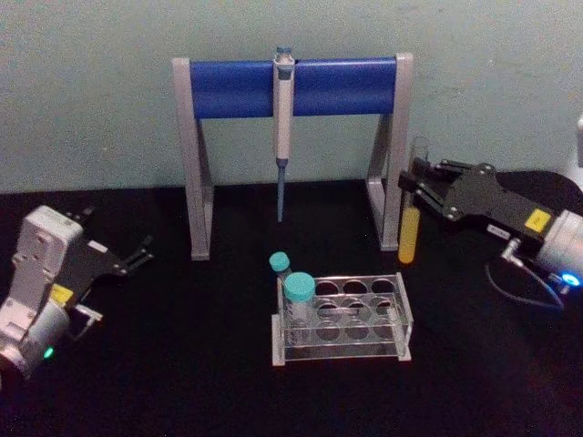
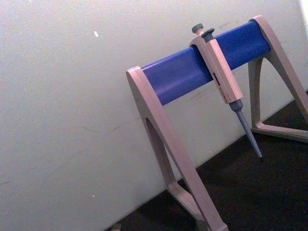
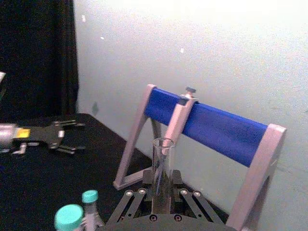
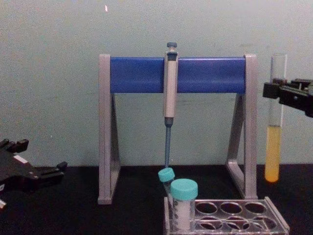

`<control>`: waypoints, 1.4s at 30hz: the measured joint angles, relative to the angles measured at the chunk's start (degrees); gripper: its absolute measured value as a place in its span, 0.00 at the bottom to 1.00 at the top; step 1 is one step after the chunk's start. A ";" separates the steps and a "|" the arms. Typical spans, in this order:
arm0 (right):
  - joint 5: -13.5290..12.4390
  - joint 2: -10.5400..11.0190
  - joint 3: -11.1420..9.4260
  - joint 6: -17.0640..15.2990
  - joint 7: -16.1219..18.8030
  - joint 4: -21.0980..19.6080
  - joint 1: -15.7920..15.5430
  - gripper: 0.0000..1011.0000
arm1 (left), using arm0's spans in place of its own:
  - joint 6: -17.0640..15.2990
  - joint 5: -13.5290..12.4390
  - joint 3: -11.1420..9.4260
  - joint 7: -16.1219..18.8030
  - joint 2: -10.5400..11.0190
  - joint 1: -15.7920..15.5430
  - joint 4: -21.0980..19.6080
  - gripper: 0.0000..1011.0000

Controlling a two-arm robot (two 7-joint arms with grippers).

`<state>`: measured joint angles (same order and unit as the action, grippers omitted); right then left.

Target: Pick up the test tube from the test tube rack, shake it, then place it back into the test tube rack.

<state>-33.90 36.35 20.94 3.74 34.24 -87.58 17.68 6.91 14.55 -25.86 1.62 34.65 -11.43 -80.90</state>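
Nearest the robot, on the black tabletop [image 1: 182, 382], stands the low clear greyish plastic test tube rack [image 1: 339, 357] with rows of round holes in its top plate. Two short teal-capped vials [image 1: 299, 289] sit at its left end, one behind the other, the rear one tilted. The other holes that can be seen hold nothing.

Off to the left and well apart from the rack, the left hand [image 1: 138, 256] hovers low over the tabletop, its black fingers spread and holding nothing.

To the right, behind the rack, the right hand [image 1: 414, 187] is raised and pinches the long thin clear glass test tube [image 1: 411, 232] by its upper part. The tube hangs upright in the air, clear of the rack, its open mouth above the fingers and yellow-orange liquid filling its lower part. It is near the right leg of the tall grey-and-blue pipette stand [image 1: 237, 88].

On that stand's blue crossbar hangs a pale grey pipette [image 1: 283, 109], tip pointing down. Behind it rises a plain pale green wall [image 1: 91, 91]
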 joint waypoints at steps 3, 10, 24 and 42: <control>1.24 -1.63 0.45 -0.47 -0.94 1.36 1.39 0.23 | 0.00 0.00 0.00 0.00 0.00 0.00 0.00 0.99; 2.43 -4.99 1.88 -0.79 0.13 5.10 4.88 0.23 | 0.00 0.00 0.00 0.00 0.00 0.00 0.00 0.99; -3.66 -6.36 4.31 -0.83 9.66 6.75 6.74 0.23 | 0.00 0.00 0.00 0.00 0.00 0.00 0.00 0.99; -9.47 4.09 3.59 -4.27 12.45 -2.14 0.62 0.23 | 0.00 0.00 0.00 0.00 0.00 0.00 0.00 0.99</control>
<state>-43.37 40.44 24.53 -0.54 46.69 -89.73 18.30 6.91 14.55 -25.86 1.62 34.65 -11.43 -80.90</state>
